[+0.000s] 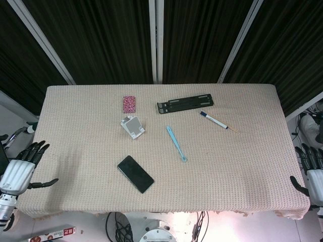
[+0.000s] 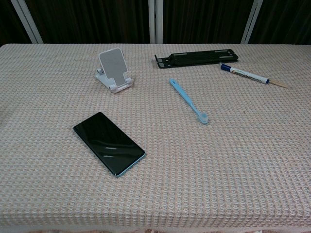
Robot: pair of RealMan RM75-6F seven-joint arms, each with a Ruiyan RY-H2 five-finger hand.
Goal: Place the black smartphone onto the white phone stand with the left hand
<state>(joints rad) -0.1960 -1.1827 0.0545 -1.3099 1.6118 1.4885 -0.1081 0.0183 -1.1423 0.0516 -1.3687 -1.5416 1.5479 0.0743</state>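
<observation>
The black smartphone (image 1: 135,174) (image 2: 109,142) lies flat, screen up, on the beige tablecloth near the front, turned diagonally. Behind it stands the white phone stand (image 1: 132,126) (image 2: 114,70), upright and bare. My left hand (image 1: 20,169) hangs off the table's left edge with its fingers spread and nothing in them, well to the left of the phone. Only in the head view, my right hand (image 1: 311,171) shows at the right edge of the table, fingers apart and holding nothing. The chest view shows neither hand.
A light blue toothbrush (image 1: 176,143) (image 2: 189,101) lies right of the stand. A black folded bracket (image 1: 184,104) (image 2: 197,58) and a white pen (image 1: 218,121) (image 2: 250,75) lie at the back right. A small pink patterned card (image 1: 129,104) lies behind the stand.
</observation>
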